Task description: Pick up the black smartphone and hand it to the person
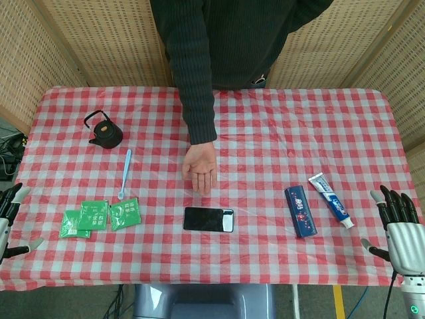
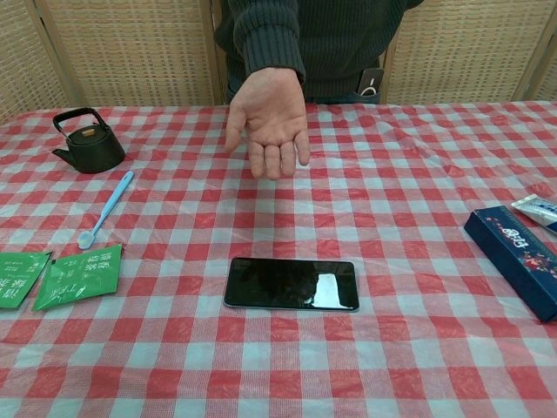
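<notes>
The black smartphone (image 1: 208, 219) (image 2: 291, 284) lies flat, screen up, near the table's front middle. Just beyond it the person's open palm (image 1: 200, 167) (image 2: 270, 119) is held out over the table, facing up. My left hand (image 1: 9, 219) sits at the table's front left edge, fingers spread, holding nothing. At the front right edge my right hand (image 1: 400, 226) stands with fingers up and apart, empty as well. Both hands are far from the phone and show only in the head view.
A black teapot (image 1: 105, 131) (image 2: 90, 144) and a light blue spoon (image 1: 125, 174) (image 2: 106, 209) lie left. Green sachets (image 1: 99, 215) (image 2: 78, 277) sit at the front left. A dark blue box (image 1: 300, 211) (image 2: 513, 259) and a toothpaste tube (image 1: 331, 199) (image 2: 540, 209) lie right.
</notes>
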Motion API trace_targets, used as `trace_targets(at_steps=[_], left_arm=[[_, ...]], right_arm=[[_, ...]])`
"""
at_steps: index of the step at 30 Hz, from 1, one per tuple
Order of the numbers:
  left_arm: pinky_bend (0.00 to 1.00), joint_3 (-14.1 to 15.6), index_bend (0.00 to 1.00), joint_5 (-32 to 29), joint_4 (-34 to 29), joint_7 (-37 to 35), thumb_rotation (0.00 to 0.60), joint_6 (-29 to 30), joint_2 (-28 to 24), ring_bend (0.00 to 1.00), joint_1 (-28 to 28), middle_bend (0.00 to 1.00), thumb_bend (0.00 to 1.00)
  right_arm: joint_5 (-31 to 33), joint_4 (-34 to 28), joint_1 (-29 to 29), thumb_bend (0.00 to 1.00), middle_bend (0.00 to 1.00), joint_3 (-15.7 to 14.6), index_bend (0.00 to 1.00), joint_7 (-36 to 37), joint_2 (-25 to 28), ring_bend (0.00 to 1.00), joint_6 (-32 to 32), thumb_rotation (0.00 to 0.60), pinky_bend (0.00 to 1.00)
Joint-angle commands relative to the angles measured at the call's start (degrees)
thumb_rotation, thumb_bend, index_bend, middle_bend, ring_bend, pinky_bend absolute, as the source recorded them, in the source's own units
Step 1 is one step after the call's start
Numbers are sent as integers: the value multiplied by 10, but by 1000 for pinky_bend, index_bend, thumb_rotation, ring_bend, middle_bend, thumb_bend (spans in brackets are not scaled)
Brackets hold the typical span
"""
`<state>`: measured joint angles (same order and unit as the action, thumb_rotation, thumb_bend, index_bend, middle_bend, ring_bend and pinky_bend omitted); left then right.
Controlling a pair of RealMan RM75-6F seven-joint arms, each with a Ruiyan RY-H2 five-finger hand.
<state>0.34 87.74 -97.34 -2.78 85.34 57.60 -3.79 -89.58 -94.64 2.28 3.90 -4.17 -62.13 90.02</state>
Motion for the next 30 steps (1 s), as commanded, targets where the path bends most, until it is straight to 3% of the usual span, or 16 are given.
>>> trace_targets(at_steps=[1,11,20,25,30], left_arm=[[0,0,0,0,0,0,600,-1,0,0,0,0,0],[0,2,0,11,-4,27,600,-32,16,0,-20,0,0],[0,-16,0,23,-16,64,600,-205,81,0,-140,0,0],[0,-48,0,10,-5,89,600,-292,141,0,-218,0,0],[0,-87,0,-51,14,134,600,-379,211,0,-292,0,0]], right_arm=[[0,0,0,0,0,0,52,0,0,0,0,600,0],[9,0,0,0,0,3,52,8,3,0,-4,600,0],[21,3,4,0,0,8,56,19,7,0,-13,600,0],[27,6,5,0,0,10,59,16,5,0,-16,600,0],[36,11,8,0,0,13,59,7,0,0,-23,600,0]])
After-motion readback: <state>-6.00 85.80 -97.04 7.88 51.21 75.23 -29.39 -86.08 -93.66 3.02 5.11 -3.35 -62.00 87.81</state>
